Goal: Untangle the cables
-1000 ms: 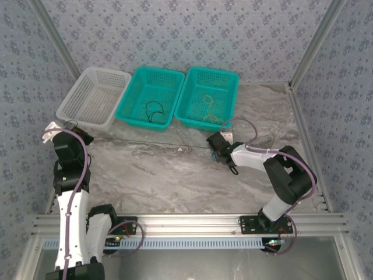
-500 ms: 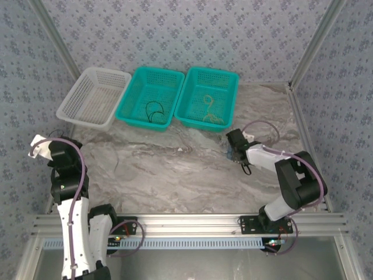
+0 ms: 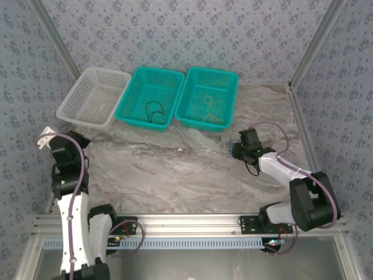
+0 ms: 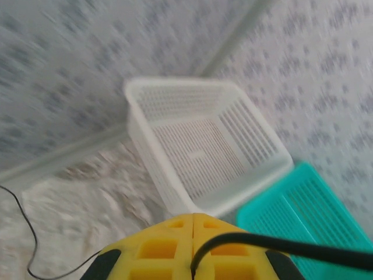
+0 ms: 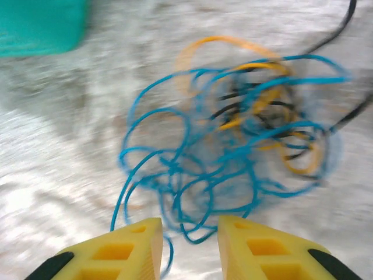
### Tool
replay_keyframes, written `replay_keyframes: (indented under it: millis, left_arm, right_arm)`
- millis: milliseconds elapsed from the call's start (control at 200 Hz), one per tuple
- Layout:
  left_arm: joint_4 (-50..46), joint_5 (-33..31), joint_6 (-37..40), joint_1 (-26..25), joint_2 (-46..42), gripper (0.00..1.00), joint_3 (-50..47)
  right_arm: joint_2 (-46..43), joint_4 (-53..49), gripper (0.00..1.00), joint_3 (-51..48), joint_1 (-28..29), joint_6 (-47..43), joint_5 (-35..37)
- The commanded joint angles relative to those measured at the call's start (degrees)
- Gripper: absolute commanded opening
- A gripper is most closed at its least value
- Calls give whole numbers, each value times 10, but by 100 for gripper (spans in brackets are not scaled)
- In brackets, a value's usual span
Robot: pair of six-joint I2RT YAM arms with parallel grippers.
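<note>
- Done so far, I judge: a black cable (image 3: 154, 111) lies in the middle basket (image 3: 152, 71) and a tan cable (image 3: 211, 111) in the right basket (image 3: 233, 79).
- Left to do: the tangle (image 5: 233, 157) of blue, yellow and black cords sits knotted on the counter (image 3: 175, 175), near the right basket's corner.
- My right end effector (image 5: 189, 245) hangs just over the tangle's near edge, fingers spread and gripping nothing, with one blue loop between them.
- My left end effector (image 4: 193, 248) is pressed together, and a black strand (image 4: 280, 245) leaves its seam, so I judge it pinched.
- The white basket (image 4: 175, 84) stands ahead of my left end effector.
- In the way: the blue loops cross the yellow and black ones many times, and the teal wall is close.
</note>
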Motion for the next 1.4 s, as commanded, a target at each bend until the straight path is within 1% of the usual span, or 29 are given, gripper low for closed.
replay_keyframes:
  millis: [0,55,125,190,260,355,425,450,460,475,630,829,929,1189,1394]
  left_arm:
    - [55,153,-2,-5,25,0,20]
    - [73,169,-1,-20,33,0,20]
    - [92,170,7,-47,39,0,20]
    - [105,172,13,-68,46,0,24]
    - [120,185,12,-85,56,0,28]
    - [143,213,9,-110,74,0,39]
    - [147,216,17,-137,91,0,54]
    - [147,215,22,-147,98,0,62]
    - [147,215,24,-150,100,0,65]
    - [148,214,28,-157,104,0,70]
    - [155,214,49,-202,143,0,118]
    - [177,215,71,-241,195,0,191]
    - [178,219,71,-243,228,0,236]
    - [154,219,93,-241,306,0,392]
    - [134,240,125,-241,374,0,523]
  right_arm:
    - [-17,42,35,-7,36,-49,-75]
    - [-17,52,39,-5,55,-60,-98]
    - [-16,55,46,3,76,-75,-122]
    - [-17,52,53,11,95,-87,-123]
    - [-23,47,60,16,109,-91,-108]
    - [-39,39,77,22,112,-82,-81]
    - [-55,37,88,21,112,-79,-66]
    - [-61,37,94,20,112,-79,-59]
    - [-64,37,98,19,112,-78,-56]
    - [-67,37,100,19,112,-77,-52]
    - [-97,33,100,5,112,-68,-13]
    - [-124,36,100,-13,111,-55,16]
    - [-133,33,100,-17,111,-52,30]
    - [-139,34,100,-22,109,-50,41]
    - [-137,36,100,-21,108,-52,44]
